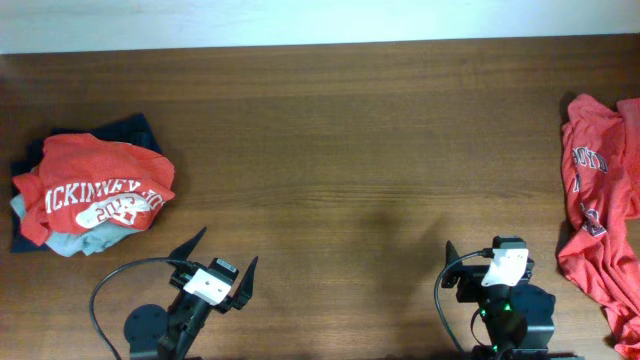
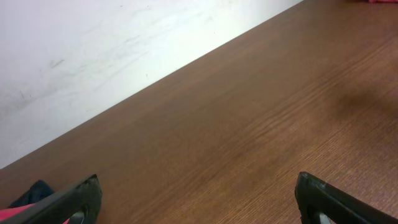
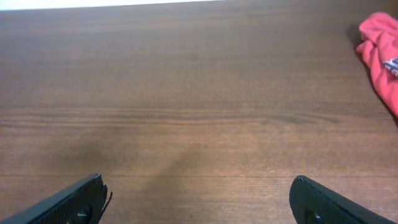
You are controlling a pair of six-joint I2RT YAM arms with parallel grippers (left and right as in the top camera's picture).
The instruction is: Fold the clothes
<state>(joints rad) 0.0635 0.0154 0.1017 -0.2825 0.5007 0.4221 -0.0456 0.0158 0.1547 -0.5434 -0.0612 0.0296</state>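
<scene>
The orange-red T-shirt (image 1: 600, 190) lies crumpled at the table's right edge, with grey-and-white lettering showing on its left side. Part of it shows at the top right of the right wrist view (image 3: 380, 50). My right gripper (image 1: 487, 262) is open and empty near the front edge, to the left of the shirt and apart from it; its fingers (image 3: 198, 180) hang over bare wood. My left gripper (image 1: 218, 258) is open and empty at the front left, its fingers (image 2: 198, 180) also over bare wood.
A pile of folded garments sits at the left: a red shirt with white "MCKINNEY" print (image 1: 95, 190) on top of a pale blue one (image 1: 75, 240) and a navy one (image 1: 135, 130). The brown wooden table (image 1: 340, 150) meets a white wall (image 2: 93, 50) at the back.
</scene>
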